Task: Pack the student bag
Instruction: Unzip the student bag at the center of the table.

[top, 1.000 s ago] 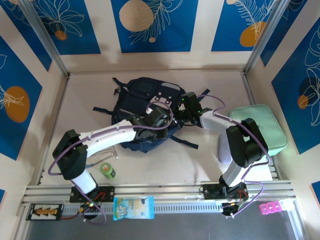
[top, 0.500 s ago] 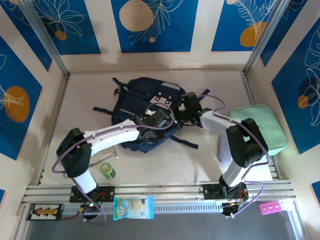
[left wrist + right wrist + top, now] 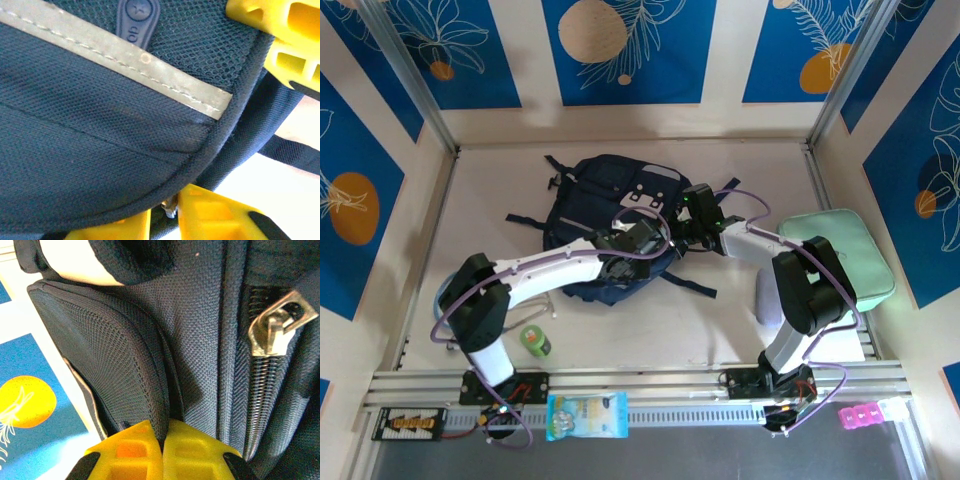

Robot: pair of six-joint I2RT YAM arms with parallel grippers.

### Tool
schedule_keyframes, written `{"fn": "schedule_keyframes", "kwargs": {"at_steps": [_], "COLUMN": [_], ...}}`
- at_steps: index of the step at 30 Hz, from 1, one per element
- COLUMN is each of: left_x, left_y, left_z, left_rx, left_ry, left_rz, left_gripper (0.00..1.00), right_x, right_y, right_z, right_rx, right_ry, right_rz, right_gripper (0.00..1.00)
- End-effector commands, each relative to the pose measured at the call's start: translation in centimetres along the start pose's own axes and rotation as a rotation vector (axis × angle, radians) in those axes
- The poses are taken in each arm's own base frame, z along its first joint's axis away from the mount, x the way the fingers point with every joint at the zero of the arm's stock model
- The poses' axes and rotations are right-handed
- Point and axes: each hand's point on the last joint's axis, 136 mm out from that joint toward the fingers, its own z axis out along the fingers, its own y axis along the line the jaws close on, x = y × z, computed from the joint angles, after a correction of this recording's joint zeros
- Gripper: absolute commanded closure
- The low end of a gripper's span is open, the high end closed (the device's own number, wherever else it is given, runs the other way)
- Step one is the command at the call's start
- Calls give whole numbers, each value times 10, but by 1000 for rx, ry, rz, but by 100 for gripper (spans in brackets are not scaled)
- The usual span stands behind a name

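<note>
The student bag [image 3: 605,200], navy blue with a grey-white patch, lies at the back middle of the table. My left gripper [image 3: 640,240] is at its near right edge. In the left wrist view its yellow fingers [image 3: 215,217] stand close together on the bag's rim [image 3: 100,150], with a small metal zipper pull [image 3: 171,207] between them. My right gripper [image 3: 692,215] is at the bag's right side. Its jaws [image 3: 164,432] are shut on a fold of the bag's fabric [image 3: 150,365], beside a metal zip slider [image 3: 277,327].
A mint-green flat case [image 3: 840,250] lies at the right. A green tub sits near the left arm's base. A snack packet [image 3: 586,415] and a pink item [image 3: 865,415] rest on the front rail. The bag's straps [image 3: 690,285] trail over the table.
My left gripper's jaws have narrowed onto the bag's rim, and the left arm's elbow has shifted slightly right. The right arm has not moved.
</note>
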Motion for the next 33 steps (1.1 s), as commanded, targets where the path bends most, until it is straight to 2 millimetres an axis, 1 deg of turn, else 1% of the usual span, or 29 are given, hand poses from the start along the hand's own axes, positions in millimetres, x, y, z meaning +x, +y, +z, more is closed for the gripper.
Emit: {"fn": "schedule_keyframes", "kwargs": {"at_steps": [1, 4, 9, 13, 14, 16, 20, 26, 28, 29, 33], "left_x": [-7, -10, -9, 4, 7, 12, 18, 16, 14, 13, -1], "left_y": [9, 8, 9, 13, 17, 29, 62, 113, 122, 122, 102], "left_z": [-2, -12, -32, -37, -38, -39, -41, -43, -40, -39, -33], "left_rx": [-66, -48, 5, 81, 87, 70, 1, -99, -107, -97, -2], "left_ry": [-30, -44, -9, 81, 98, 125, 162, 179, 182, 177, 118], "left_rz": [5, 5, 10, -19, -22, -13, 13, 50, 59, 76, 138], "left_gripper": [89, 100, 100, 100, 100, 100, 100, 100, 100, 100, 100], "right_x": [-4, -5, -11, -13, -12, -12, -17, -24, -27, -28, -26], "right_y": [14, 12, 4, -3, -4, -6, -8, -6, -7, -7, -4], "right_z": [-13, -13, -14, -12, -12, -11, -16, -28, -30, -30, -29], "right_rx": [-32, -19, 46, 94, 98, 106, 137, 172, 182, 184, 172], "right_ry": [-23, -35, -84, -108, -108, -114, -148, -196, -206, -209, -190], "right_rz": [-33, -49, -127, -167, -167, -170, -177, -213, -218, -222, -235], "right_gripper": [100, 100, 100, 100, 100, 100, 100, 100, 100, 100, 100]}}
